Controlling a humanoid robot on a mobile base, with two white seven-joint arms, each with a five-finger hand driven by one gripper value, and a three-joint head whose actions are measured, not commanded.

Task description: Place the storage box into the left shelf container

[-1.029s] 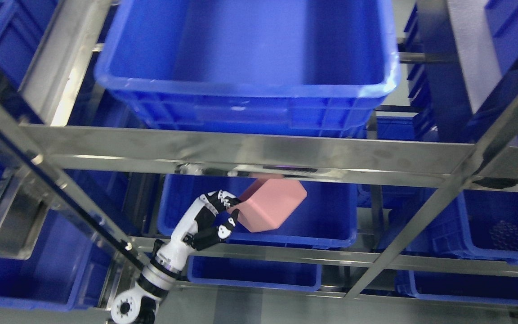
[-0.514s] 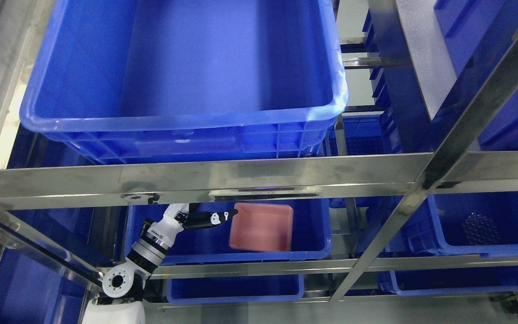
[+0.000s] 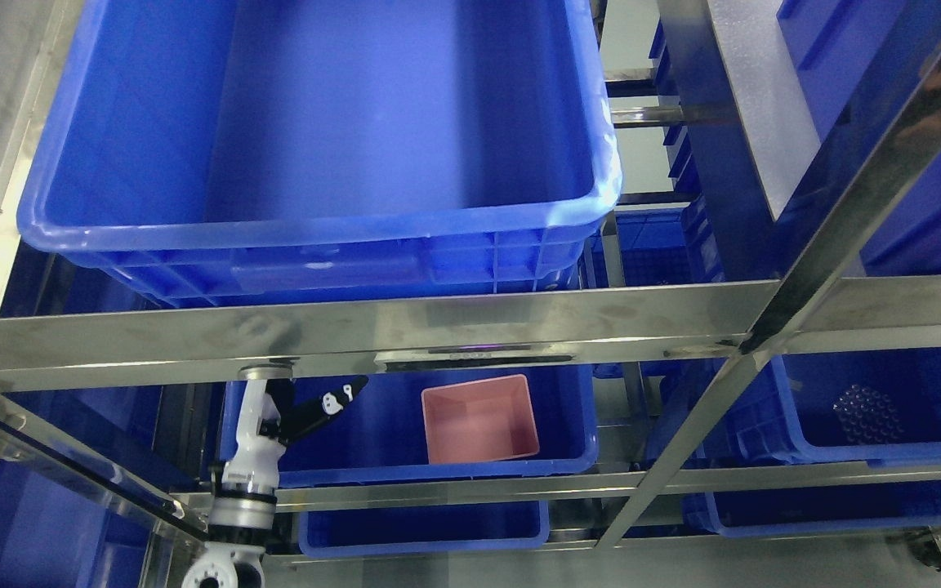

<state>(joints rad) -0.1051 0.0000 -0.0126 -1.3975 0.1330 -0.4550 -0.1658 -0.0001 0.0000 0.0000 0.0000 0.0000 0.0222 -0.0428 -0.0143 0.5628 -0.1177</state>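
Left hand (image 3: 319, 407) at the left end of the lower blue container (image 3: 573, 445), fingers extended, holding nothing. Pink storage box (image 3: 480, 419) sits upright inside it, well right of the fingertips, clear of them. Only arm in view.

Pink storage box (image 3: 480, 418) sits upright, open side up, inside blue container (image 3: 568, 433) on lower shelf level. Left hand (image 3: 307, 408) apart from box, at container's left end, fingers extended, empty. Large blue bin (image 3: 315, 237) above on steel rail (image 3: 356, 322).
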